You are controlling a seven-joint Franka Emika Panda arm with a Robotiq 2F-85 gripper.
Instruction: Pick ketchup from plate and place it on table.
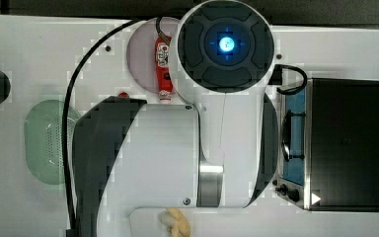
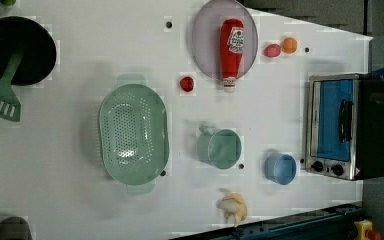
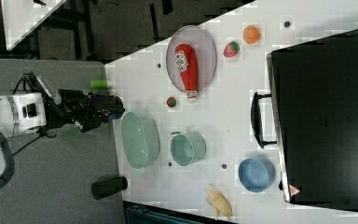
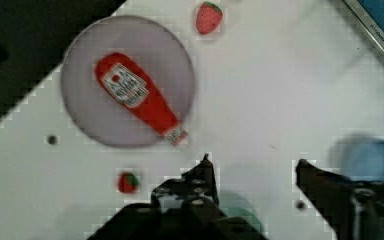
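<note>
From my remote station I read the ketchup as a slim, soft-looking red bottle with a white printed label, tapering to a white cap end. It lies flat on the plate, a round, smooth, pale purple-grey disc, with the cap end reaching over the plate's rim onto the table, a matte white top dotted with a few small dark holes. In the wrist view the gripper shows two dark, blocky fingers spread apart with nothing between them; they hang above the table, apart from the ketchup.

In the left view a small red ball sits just beside the plate. A green oval basket, perforated across its floor, lies toward the left view's left, with a mint cup and a glossy blue bowl further to the left view's right. A boxy metal toaster oven with a glass door stands at the left view's right edge.
</note>
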